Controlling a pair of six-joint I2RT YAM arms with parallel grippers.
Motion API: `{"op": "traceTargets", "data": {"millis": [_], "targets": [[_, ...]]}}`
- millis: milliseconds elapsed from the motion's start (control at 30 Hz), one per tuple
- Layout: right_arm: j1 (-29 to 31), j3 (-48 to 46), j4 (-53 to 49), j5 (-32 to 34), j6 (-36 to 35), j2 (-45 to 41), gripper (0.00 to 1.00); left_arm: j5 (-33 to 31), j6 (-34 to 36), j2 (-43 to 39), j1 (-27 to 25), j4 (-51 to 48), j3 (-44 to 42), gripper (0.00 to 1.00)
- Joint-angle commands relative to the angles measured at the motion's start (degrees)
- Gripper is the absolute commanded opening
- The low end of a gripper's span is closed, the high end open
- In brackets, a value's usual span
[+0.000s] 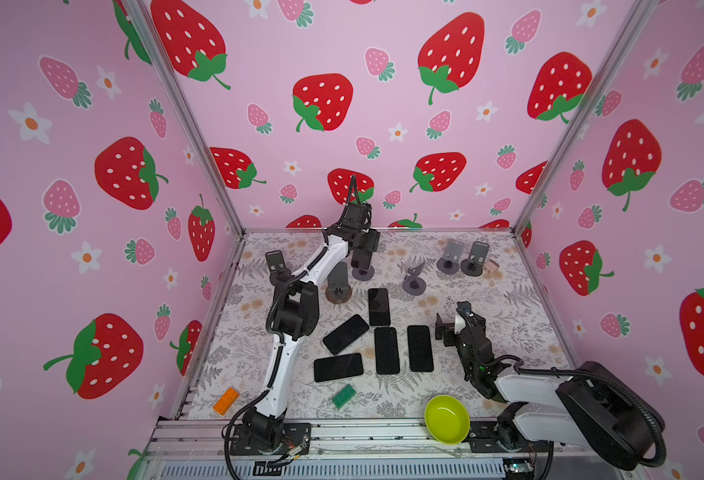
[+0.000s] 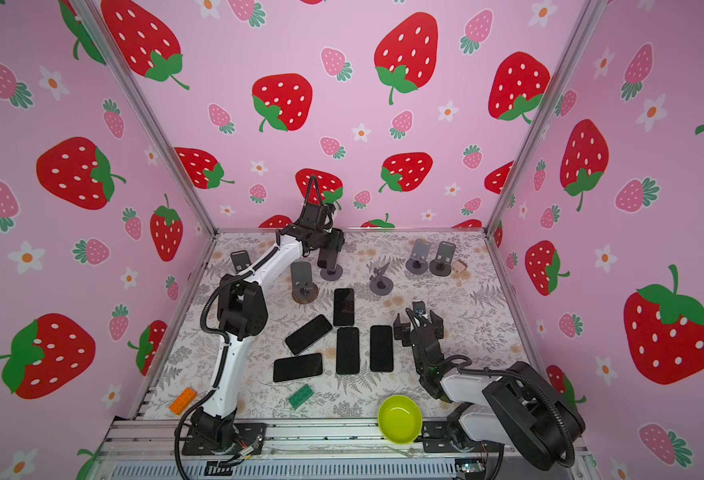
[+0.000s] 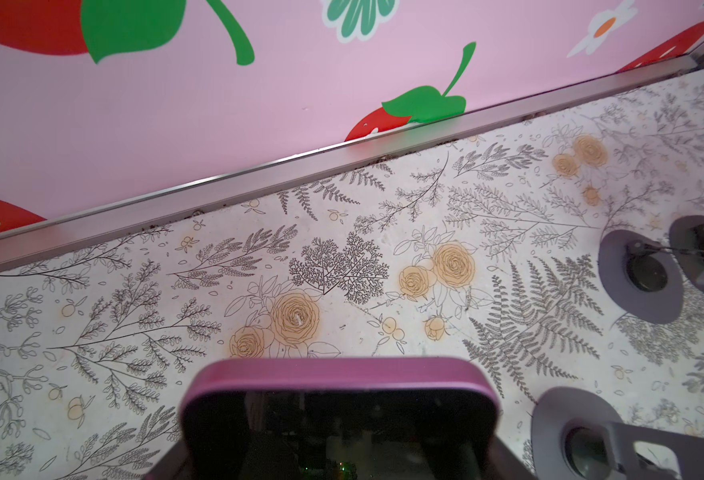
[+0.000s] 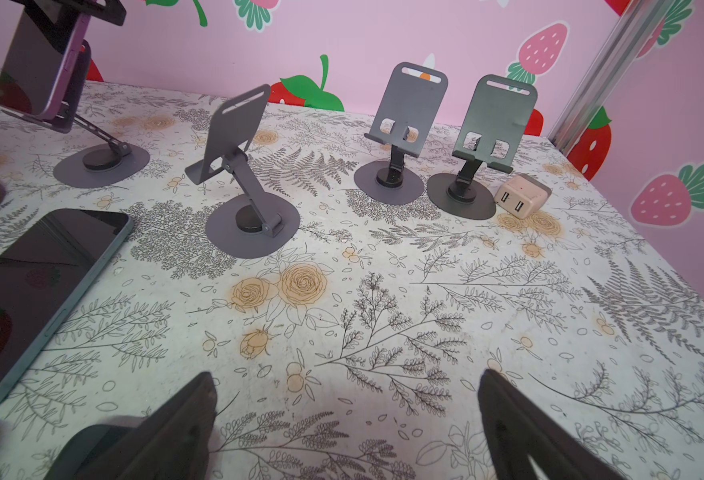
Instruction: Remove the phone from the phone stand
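Both top views look steeply down from high above the near edge of the leaf-printed white table point(image 1: 520, 299) toward the far strawberry-patterned pink wall point(image 1: 342, 50), taking in the whole surface. The left wrist camera sits low and close at the far side, facing that wall, with a pink-edged dark-screened phone point(image 3: 338, 415) right before its lens. The right wrist camera looks low across the table toward the far right corner, sharing a pale two-port charger cube point(image 4: 523, 195) there with both top views
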Motion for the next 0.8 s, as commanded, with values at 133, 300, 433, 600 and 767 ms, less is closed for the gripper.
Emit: {"op": "traceTargets", "data": {"millis": [133, 300, 433, 600, 767], "targets": [[0.24, 0.45, 2.14, 1.82, 0.16, 0.00, 1.00, 2.17, -0.82, -7.23, 0.10, 0.41, 1.65, 0.70], [0.24, 0.54, 1.90, 2.20, 0.25, -0.06, 1.00, 4.28, -2.57, -9.92, 0.08, 0.15, 0.25, 0.70], [0.24, 1.22, 1.42, 2.87, 0.33, 0.48, 1.00, 8.83, -4.82, -13.22, -0.20, 1.55, -3.37, 0.69], [0.24, 0.81, 1.26, 3.85, 0.90, -0.22, 0.99, 11.31, -6.44, -17.71, -1.66, 4.68, -9.83, 0.69], [0.24, 1.24, 0.60, 4.89, 1.13, -0.02, 1.00, 10.28, -5.46, -21.03, -4.56, 5.63, -15.18, 0.69]]}}
